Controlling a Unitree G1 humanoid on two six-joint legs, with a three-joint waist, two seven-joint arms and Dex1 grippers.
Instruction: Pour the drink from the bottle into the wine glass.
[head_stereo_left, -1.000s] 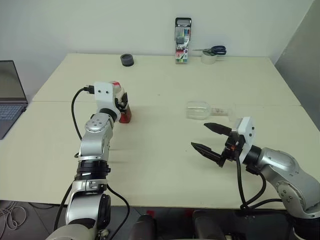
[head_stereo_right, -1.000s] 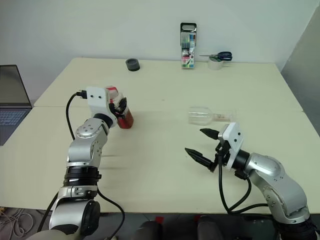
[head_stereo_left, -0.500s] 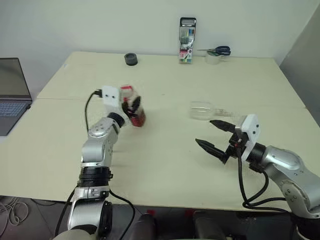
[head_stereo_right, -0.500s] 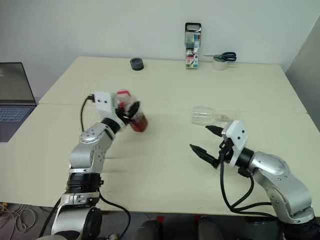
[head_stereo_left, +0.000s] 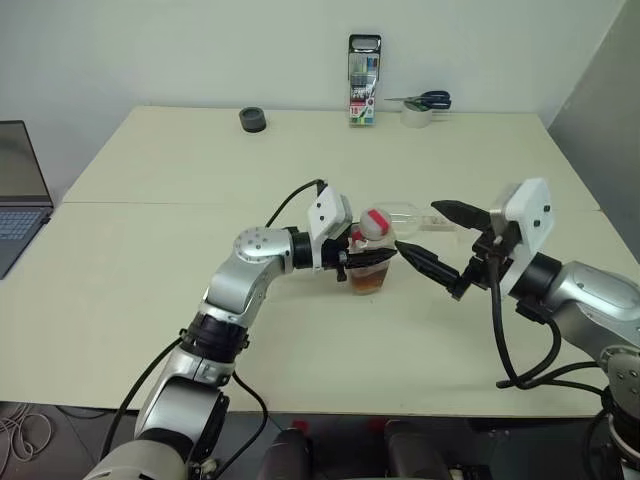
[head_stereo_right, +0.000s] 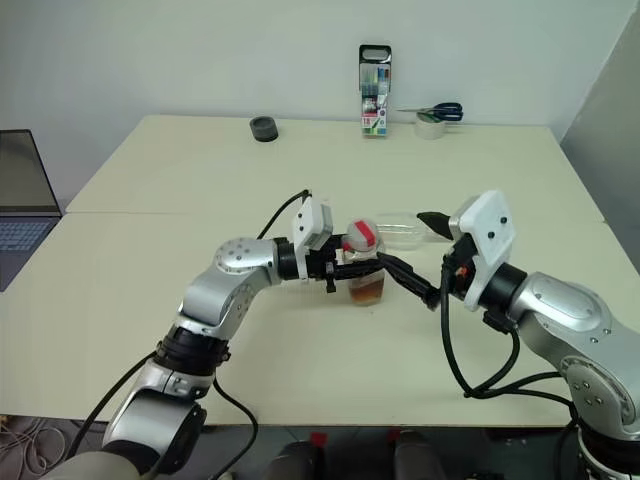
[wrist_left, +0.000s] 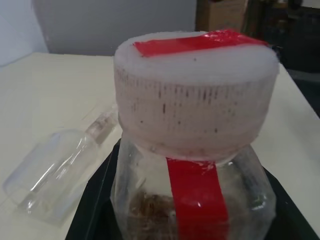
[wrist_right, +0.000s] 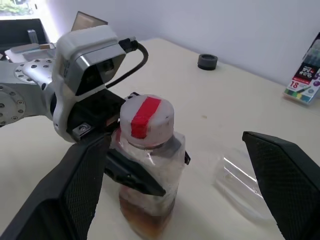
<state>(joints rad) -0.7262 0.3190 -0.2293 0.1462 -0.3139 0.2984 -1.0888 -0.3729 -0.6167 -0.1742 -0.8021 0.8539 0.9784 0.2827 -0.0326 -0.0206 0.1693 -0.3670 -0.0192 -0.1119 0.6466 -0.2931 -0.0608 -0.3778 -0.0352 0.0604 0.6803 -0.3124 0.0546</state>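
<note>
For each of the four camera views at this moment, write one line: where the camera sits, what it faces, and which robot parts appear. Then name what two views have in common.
Left eye view: on the head, looking down over the table; both arms, left gripper shut on the bottle, right gripper open.
Right eye view: beside it, same scene.
Left wrist view: on the left wrist, facing the bottle's cap; black fingers at the sides.
Right wrist view: on the right wrist, facing the bottle; its own fingers and the left gripper.
Shared: both wrist views show the bottle and the wine glass lying on its side.
</note>
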